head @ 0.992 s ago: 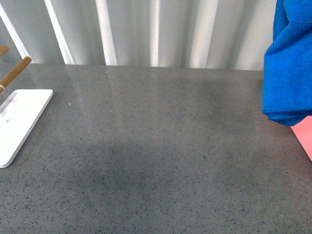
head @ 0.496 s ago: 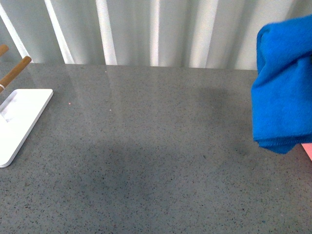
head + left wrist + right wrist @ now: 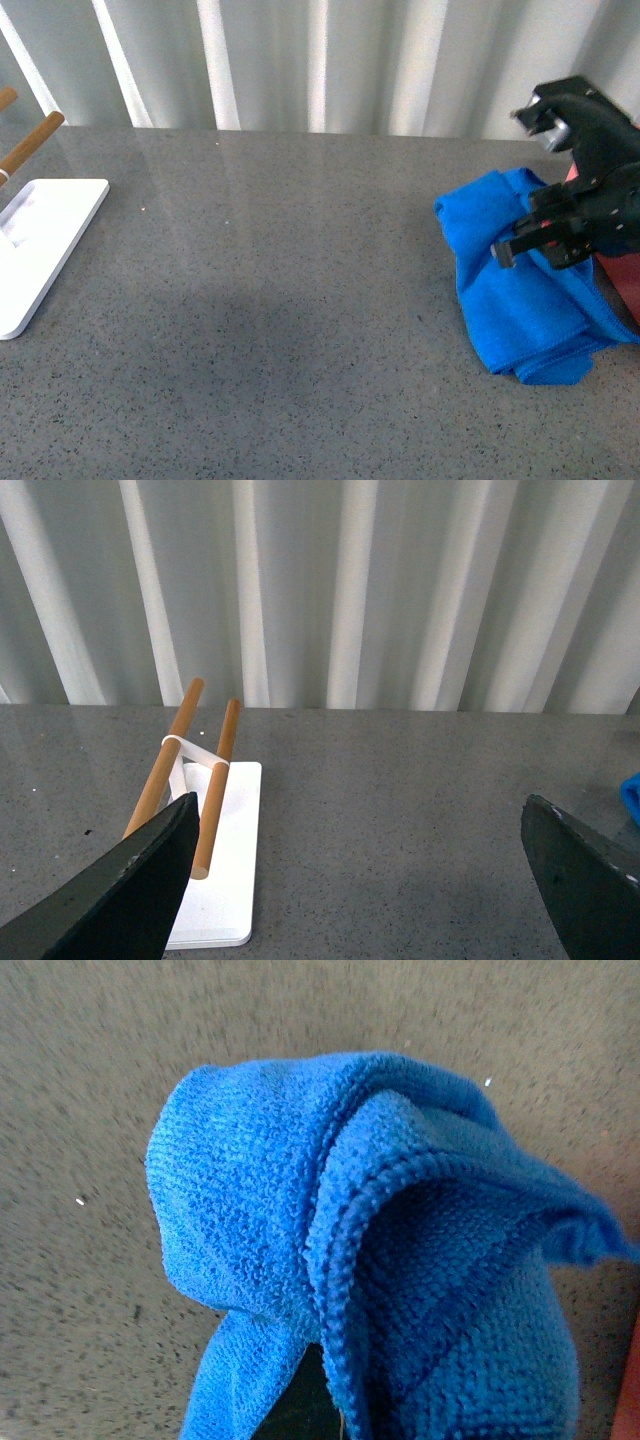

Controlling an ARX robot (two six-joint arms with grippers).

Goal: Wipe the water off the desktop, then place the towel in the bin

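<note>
The blue towel lies bunched on the dark grey speckled desktop at the right, beside a sliver of the pink bin at the right edge. My right gripper is shut on the towel from above and reaches in from the right. In the right wrist view the towel fills the picture and hides the jaws, with the desktop behind it. My left gripper is open and empty above the desktop, its dark fingers wide apart. I see no water.
A flat white base with wooden rods stands at the left edge of the desktop; it also shows in the left wrist view. A white corrugated wall runs along the back edge.
The towel has come down from hanging high at the right edge onto the desktop, and further left. My right gripper has come into the front view with it.
</note>
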